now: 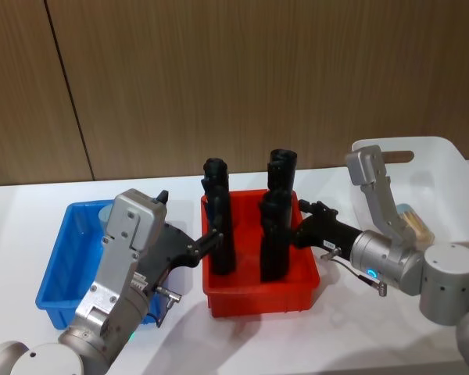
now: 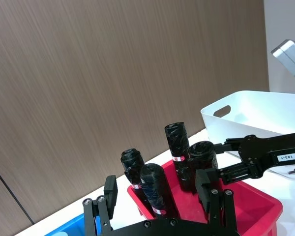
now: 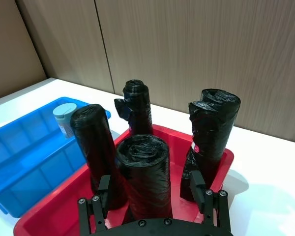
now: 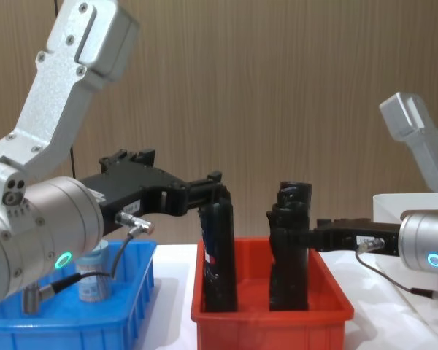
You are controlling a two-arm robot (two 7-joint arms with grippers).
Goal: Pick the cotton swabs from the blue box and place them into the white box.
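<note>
Currently both arms flank the red bin, one swab jar waiting in the blue box

A white worktop [image 1: 180,336] carries three bins in a row. Largest is the white box [image 1: 445,168] on the robot's right, with one jar of cotton swabs lying inside on its side. A red bin [image 1: 258,293] of upright black rolls [image 1: 219,226] sits in the middle, and the blue box [image 1: 59,289] on the left. The left end effector [image 1: 207,244] is open and empty, just beside the red bin's left rim. The right end effector [image 1: 305,226] is also open and empty at its right rim. One jar of cotton swabs [image 3: 65,119] stands upright, lid up, long axis vertical, in the blue box's far corner. To do this well, the left arm probably needs to descend vertically over the jar, fingers straddling its sides.
</note>
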